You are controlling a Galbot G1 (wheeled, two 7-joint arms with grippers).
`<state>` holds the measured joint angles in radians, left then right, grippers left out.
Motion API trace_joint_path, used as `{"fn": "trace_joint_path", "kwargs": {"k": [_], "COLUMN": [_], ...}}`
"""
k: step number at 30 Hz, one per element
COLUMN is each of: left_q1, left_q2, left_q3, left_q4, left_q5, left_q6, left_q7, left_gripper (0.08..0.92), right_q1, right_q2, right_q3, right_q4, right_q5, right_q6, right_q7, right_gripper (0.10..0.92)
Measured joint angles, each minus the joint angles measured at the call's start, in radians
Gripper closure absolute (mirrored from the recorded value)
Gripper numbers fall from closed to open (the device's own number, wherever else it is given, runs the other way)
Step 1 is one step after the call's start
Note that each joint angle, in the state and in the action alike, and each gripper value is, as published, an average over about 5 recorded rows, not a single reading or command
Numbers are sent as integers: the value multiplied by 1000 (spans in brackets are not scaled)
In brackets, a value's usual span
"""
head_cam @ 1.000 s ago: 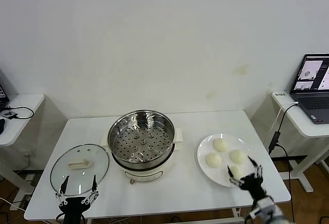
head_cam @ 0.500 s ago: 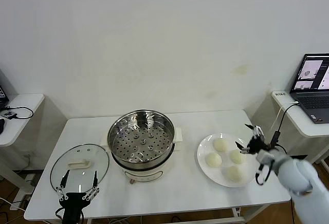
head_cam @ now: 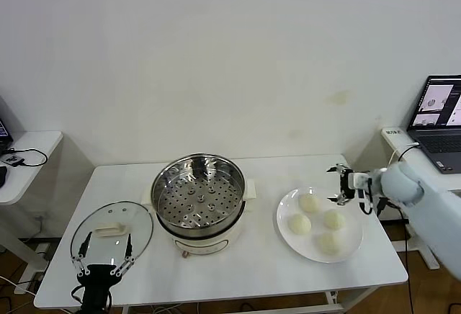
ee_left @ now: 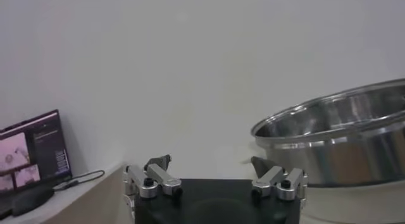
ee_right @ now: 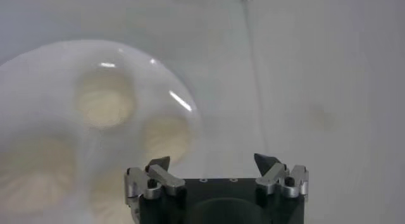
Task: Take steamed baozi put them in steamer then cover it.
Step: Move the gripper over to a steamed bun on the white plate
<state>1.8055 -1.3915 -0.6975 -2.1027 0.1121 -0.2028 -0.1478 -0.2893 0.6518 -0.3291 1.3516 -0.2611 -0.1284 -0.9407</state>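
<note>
Baozi [head_cam: 318,222], four cream-white buns, sit together on a round white plate [head_cam: 352,241] on the right part of the white table [head_cam: 266,263], well to the right of the steamer [head_cam: 199,200]. No brand or writing can be read on any of these things; the laptop [head_cam: 436,121] on the side desk at far right shows windows whose text is too small to read. The right gripper [head_cam: 341,184] hovers just past the plate's far right edge, its fingers spread wide and holding nothing; the buns lie below and to the side of the fingertips, apart from them. The steamer stands uncovered at the table's middle, its perforated tray bare. The glass cover [head_cam: 112,231] lies flat on the table's left. The left gripper [head_cam: 102,259] hangs at the cover's near edge, fingers spread apart and grasping nothing.
</note>
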Motion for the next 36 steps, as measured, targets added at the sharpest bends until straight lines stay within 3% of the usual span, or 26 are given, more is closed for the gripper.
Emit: {"fn": "trace_joint_path", "kwargs": {"k": [12,36], "left_q1": [-1,6], "left_q2": [-2,-3], "left_q3": [-17,-40], "left_q4": [9,16], "left_q5": [5,17], "left_q6": [-6,-30], "left_q7": [3,0], "left_gripper": [177,177], "right_q1": [127,156], "right_q2": [101,248], "right_q3": [-202,-276], "right_q4": [-142,-323], "right_q5": [-12,-85], "right_q6": [2,5], "right_q7": [-44,-20], "right_gripper": [203,219]}}
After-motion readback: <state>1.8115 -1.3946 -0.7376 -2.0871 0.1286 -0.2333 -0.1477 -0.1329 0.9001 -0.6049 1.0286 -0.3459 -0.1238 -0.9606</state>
